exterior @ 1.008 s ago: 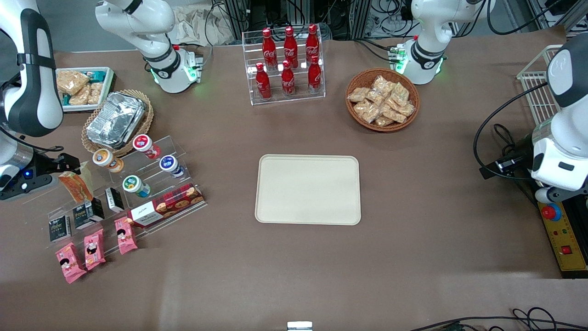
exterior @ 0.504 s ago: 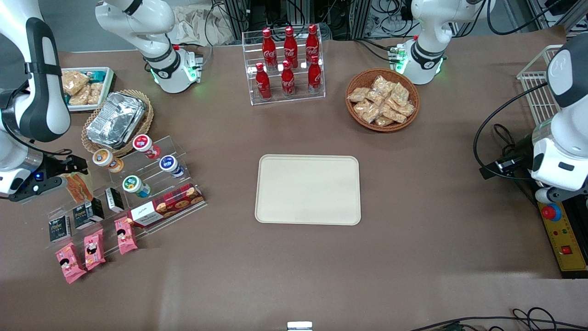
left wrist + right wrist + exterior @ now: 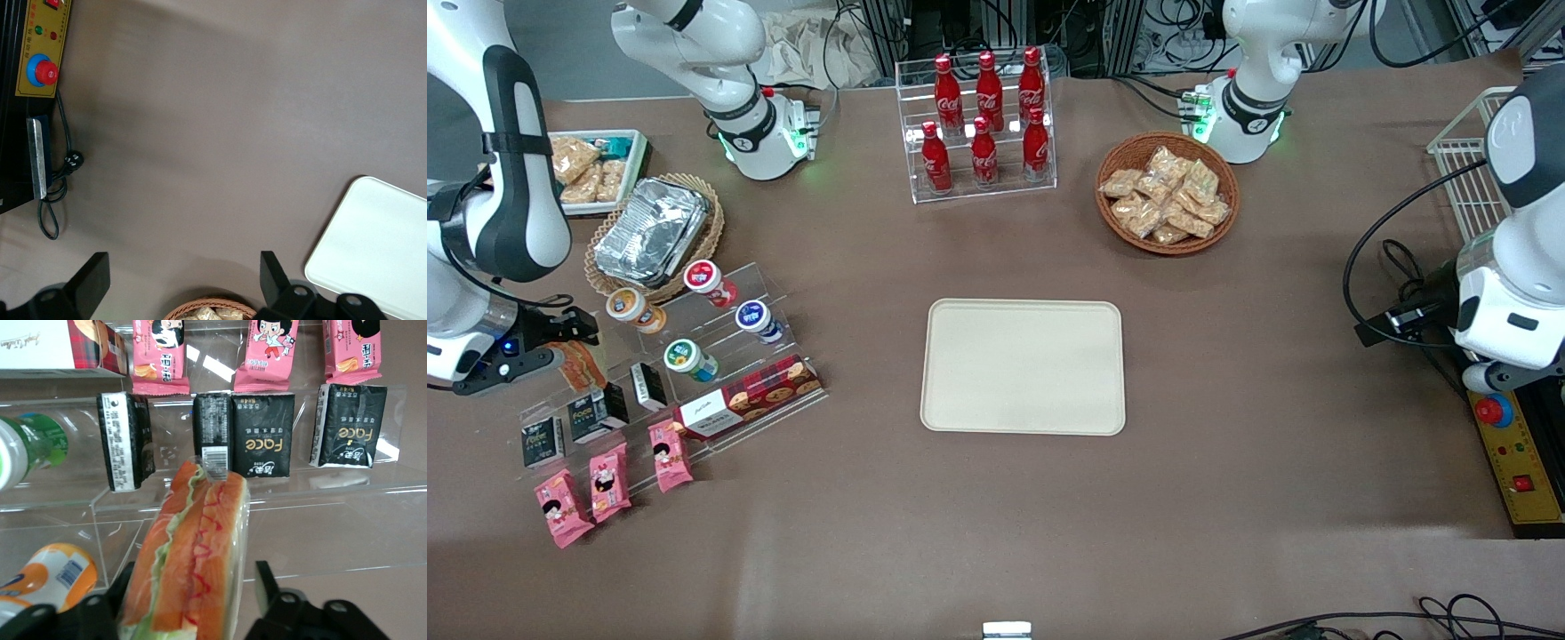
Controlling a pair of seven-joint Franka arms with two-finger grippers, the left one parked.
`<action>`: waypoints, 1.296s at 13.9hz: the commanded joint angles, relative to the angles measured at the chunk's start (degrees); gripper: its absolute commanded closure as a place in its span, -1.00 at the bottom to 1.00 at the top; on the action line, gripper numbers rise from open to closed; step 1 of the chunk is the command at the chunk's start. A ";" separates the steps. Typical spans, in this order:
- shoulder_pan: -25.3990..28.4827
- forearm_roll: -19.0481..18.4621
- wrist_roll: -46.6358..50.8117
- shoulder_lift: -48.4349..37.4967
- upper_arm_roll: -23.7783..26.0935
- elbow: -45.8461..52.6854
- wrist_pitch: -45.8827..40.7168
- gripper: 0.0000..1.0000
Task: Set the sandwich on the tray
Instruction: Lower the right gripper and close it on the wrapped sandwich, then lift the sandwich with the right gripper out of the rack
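Gripper (image 3: 190, 603) straddles sandwich (image 3: 190, 553), long axis toward black boxes (image 3: 261, 435).

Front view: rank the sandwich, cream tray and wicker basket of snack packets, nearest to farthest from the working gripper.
1. Sandwich, at the gripper over the clear display steps.
2. Cream tray, mid-table.
3. Wicker basket, toward the parked arm's end.
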 commanded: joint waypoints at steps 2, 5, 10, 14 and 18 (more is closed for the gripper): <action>-0.32 -0.58 -1.79 0.44 -0.01 0.04 1.28 -0.09; -0.15 -0.50 -2.23 0.36 0.08 2.05 -0.73 0.23; 2.92 0.03 -2.05 0.53 0.52 15.57 -16.88 0.24; 9.59 2.84 -1.71 0.53 0.52 24.72 -25.15 0.24; 19.95 6.97 0.91 0.97 0.52 26.67 -26.94 0.23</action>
